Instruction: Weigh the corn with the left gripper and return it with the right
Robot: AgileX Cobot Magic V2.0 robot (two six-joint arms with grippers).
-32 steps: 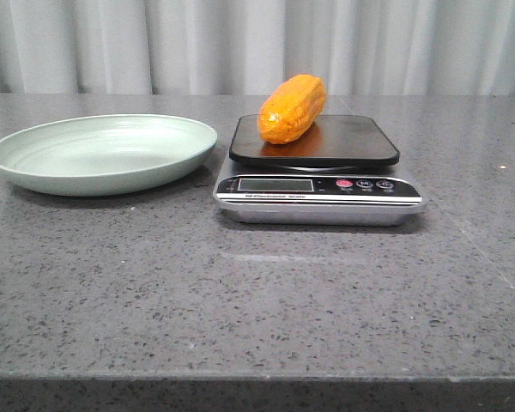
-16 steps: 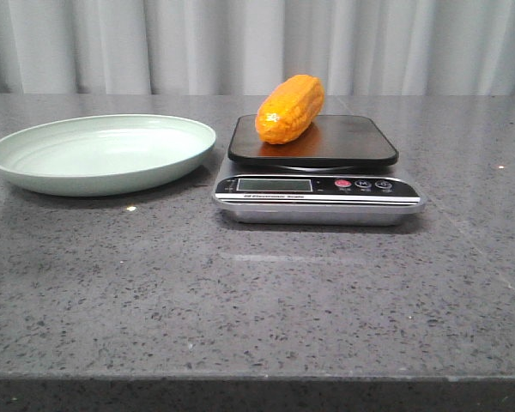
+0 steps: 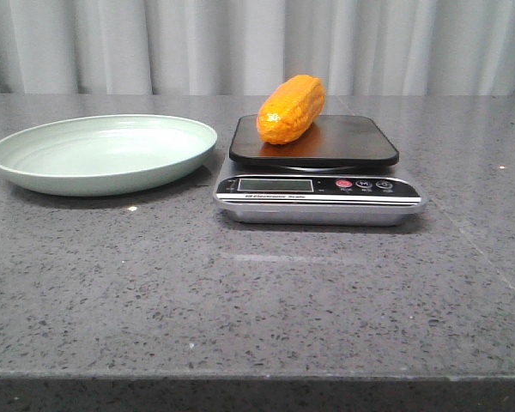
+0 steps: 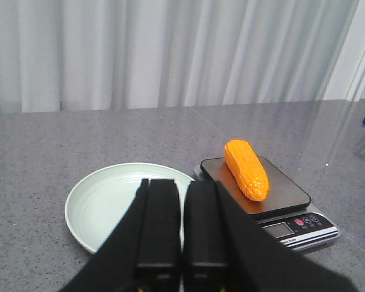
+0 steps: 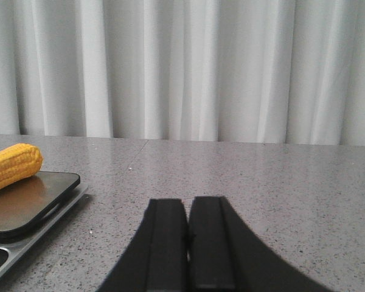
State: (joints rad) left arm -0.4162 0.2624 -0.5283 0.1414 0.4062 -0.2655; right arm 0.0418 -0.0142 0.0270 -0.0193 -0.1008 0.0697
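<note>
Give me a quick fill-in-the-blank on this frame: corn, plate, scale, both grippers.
1. The corn lies on the black platform of the ____.
2. The pale green plate holds ____.
3. In the front view, the plate sits to the ____ of the scale.
4. The fingers of the left gripper and the right gripper are both ____, holding nothing.

Missing words: scale; nothing; left; shut

Orange corn (image 3: pixel 291 109) — pale-green plate (image 3: pixel 34 176) — speckled grey table (image 3: pixel 257 300).
</note>
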